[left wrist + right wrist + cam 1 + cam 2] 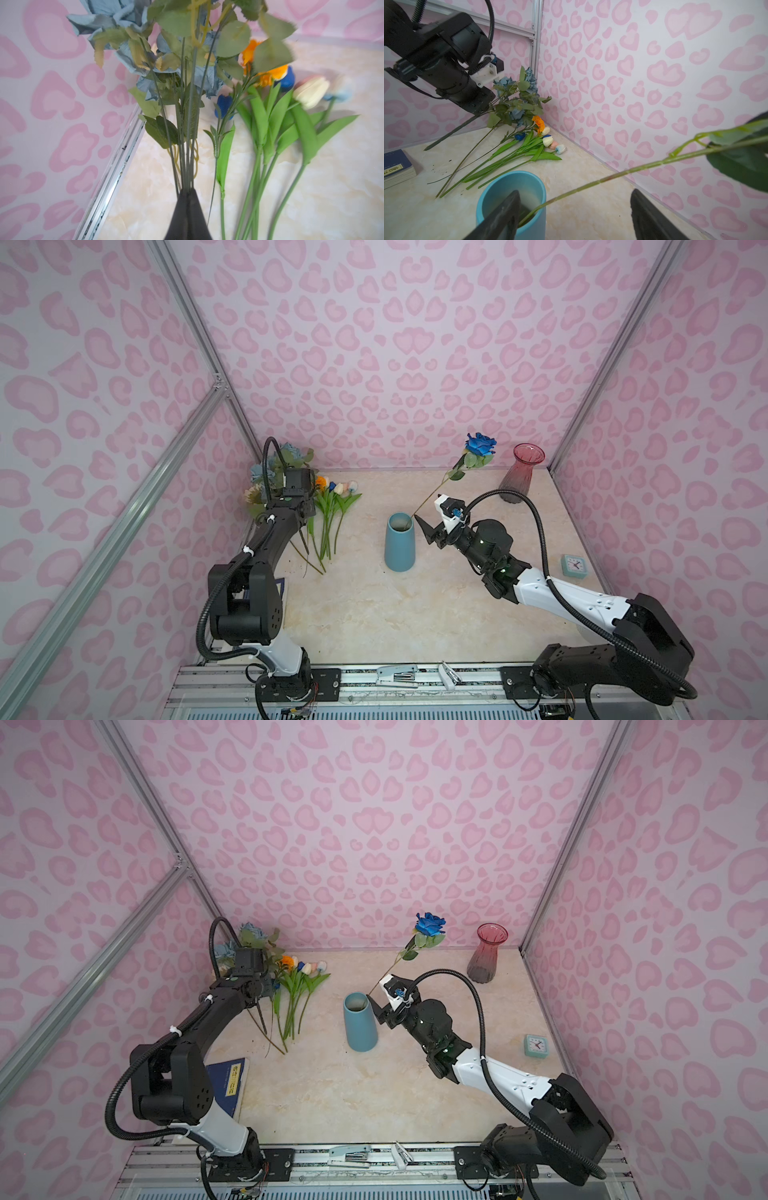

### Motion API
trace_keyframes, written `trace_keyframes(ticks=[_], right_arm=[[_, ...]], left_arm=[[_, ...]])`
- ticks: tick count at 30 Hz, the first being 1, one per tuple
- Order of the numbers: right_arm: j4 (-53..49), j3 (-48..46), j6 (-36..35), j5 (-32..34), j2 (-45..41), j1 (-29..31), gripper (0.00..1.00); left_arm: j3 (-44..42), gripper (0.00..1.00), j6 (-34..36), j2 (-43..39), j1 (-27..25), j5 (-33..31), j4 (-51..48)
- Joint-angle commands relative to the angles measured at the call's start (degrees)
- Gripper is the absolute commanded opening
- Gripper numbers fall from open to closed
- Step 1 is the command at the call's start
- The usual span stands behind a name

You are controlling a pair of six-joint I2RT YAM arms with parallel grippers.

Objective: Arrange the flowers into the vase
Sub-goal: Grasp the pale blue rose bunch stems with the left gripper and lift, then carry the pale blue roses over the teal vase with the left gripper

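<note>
A blue vase (400, 541) (359, 1021) (510, 187) stands mid-table. The bright blue rose (481, 443) (430, 923) leans out of it to the right, its stem (612, 176) resting on the rim. My right gripper (426, 531) (380, 1009) (575, 199) is open at the rim, its jaws wide on either side of the stem without touching it. At the back left my left gripper (187, 190) (481, 108) is shut on the stems of the dusty-blue rose bunch (286, 454) (128, 52), held tilted off the table. An orange marigold and small tulips (332, 506) (299, 986) (529, 145) lie beside it.
A red glass vase (521, 472) stands in the back right corner. A small teal clock (574, 566) sits near the right wall. A blue book (232, 1081) lies by the left arm's base. Two staplers (397, 676) rest on the front rail. Pink walls enclose three sides.
</note>
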Motion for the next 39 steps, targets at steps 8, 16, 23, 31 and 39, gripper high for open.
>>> trace_keyframes(ticks=[8, 16, 23, 31, 39], right_arm=[[2.9, -1.6, 0.7, 0.2, -0.8, 0.0, 0.82], [3.9, -2.3, 1.4, -1.1, -1.6, 0.1, 0.82], [3.5, -1.9, 1.2, -1.2, -1.7, 0.7, 0.82], [4.2, -1.6, 0.6, -1.3, -1.2, 0.7, 0.82], [3.6, -1.0, 0.2, -1.7, -0.8, 0.8, 0.82]], left_arm=[[-3.8, 0.03, 0.3, -17.7, -5.4, 3.9, 8.8], [-12.7, 0.01, 0.5, -30.9, -8.0, 24.3, 25.7], [-18.5, 0.01, -0.4, -34.3, -11.8, 33.7, 41.9], [-23.5, 0.01, -2.3, -31.9, -17.9, 37.6, 58.8], [-26.3, 0.01, -5.5, -25.5, -19.6, 43.5, 72.6]])
